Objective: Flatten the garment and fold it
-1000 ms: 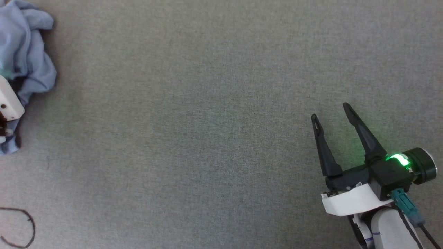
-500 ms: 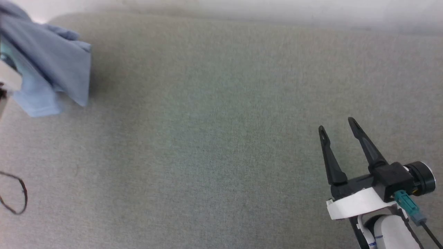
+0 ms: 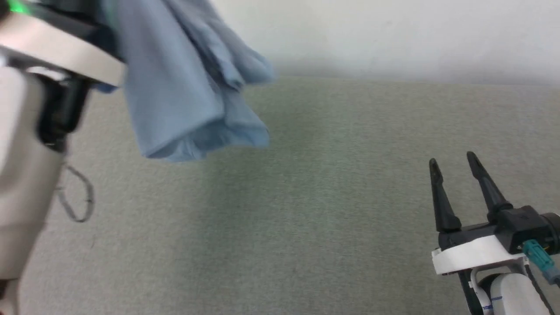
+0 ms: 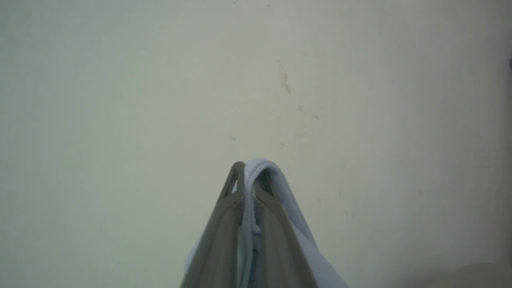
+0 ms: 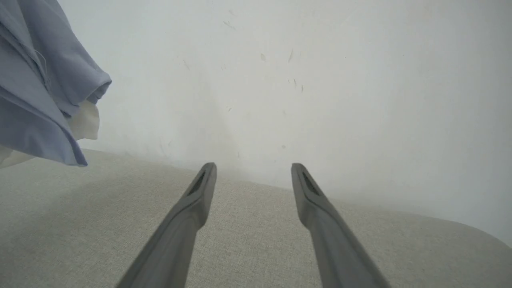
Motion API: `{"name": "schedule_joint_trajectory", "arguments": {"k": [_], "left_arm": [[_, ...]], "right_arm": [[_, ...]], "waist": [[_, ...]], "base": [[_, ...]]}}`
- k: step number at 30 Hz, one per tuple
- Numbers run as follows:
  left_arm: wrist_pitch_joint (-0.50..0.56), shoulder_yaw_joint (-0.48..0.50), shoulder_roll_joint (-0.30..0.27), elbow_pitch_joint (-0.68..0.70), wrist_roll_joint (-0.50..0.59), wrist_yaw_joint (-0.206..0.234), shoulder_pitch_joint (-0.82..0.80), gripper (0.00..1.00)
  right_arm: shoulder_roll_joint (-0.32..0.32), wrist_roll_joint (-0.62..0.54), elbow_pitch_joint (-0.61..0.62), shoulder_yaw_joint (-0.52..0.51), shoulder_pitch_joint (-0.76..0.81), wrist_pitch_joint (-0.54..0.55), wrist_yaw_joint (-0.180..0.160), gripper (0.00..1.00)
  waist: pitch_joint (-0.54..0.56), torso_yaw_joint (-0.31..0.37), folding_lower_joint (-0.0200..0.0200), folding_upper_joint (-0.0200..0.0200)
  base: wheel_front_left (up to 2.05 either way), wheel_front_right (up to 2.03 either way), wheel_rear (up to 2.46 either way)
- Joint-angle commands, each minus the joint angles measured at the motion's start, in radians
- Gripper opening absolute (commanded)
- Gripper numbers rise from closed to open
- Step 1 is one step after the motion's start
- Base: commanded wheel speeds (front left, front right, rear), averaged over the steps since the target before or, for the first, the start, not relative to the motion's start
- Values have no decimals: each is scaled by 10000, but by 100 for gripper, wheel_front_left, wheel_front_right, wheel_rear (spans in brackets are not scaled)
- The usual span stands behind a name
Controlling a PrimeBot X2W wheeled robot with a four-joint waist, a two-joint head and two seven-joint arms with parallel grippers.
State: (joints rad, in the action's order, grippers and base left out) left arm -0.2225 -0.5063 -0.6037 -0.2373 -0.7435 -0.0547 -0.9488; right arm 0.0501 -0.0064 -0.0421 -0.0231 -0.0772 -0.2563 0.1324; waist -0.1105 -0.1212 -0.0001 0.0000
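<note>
Hanging in a loose bunch from the left jaws, the garment (image 3: 188, 96), a light blue knit polo shirt, dangles at the upper left of the head view, above the left side of a grey fabric-covered bench (image 3: 306, 197) and in front of a pale wall (image 3: 393, 35). Its open lower hem faces down and toward the camera, and the folds are motion-blurred. The left wrist view shows the left jaws closed tight on the shirt, with a white ribbed edge (image 4: 276, 184) looped over the tip of the right-hand one of the two fingers (image 4: 224, 224) and more pale cloth trailing down their right side. The pale left forearm (image 3: 22, 175) fills the left edge of the head view, its wrist housing just beside the top of the cloth, where a green light glows. At the lower right of the head view the right jaws stand wide open and hold nothing, their long dark fingers (image 3: 442, 201) pointing up the frame, low over bare bench and well apart from the shirt. From the right wrist view the shirt appears at the upper left, blue folds with a patch of white cloth beneath them, against the scuffed wall. A thin dark loop (image 3: 78, 197) lies on the bench near the left forearm.
</note>
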Motion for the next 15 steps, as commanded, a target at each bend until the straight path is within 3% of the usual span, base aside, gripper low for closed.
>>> {"name": "schedule_joint_trajectory", "arguments": {"k": [1,9,15], "left_arm": [[40,-99,163,232,81,111,32,0],[596,-1118,1320,1715,248,458,171,0],[476,-1915,1940,1348,528,542,721,0]], "right_arm": [[1,81,18,-45,16,-52,-17,100],[1,371,166,-393,-103,-53,-17,100],[1,568,237,-546,-137,-54,-17,100]], "waist": [[224,521,1,0],[86,1888,1,0],[-330,2688,1,0]], "base": [[0,0,0],[0,0,0],[0,0,0]]}}
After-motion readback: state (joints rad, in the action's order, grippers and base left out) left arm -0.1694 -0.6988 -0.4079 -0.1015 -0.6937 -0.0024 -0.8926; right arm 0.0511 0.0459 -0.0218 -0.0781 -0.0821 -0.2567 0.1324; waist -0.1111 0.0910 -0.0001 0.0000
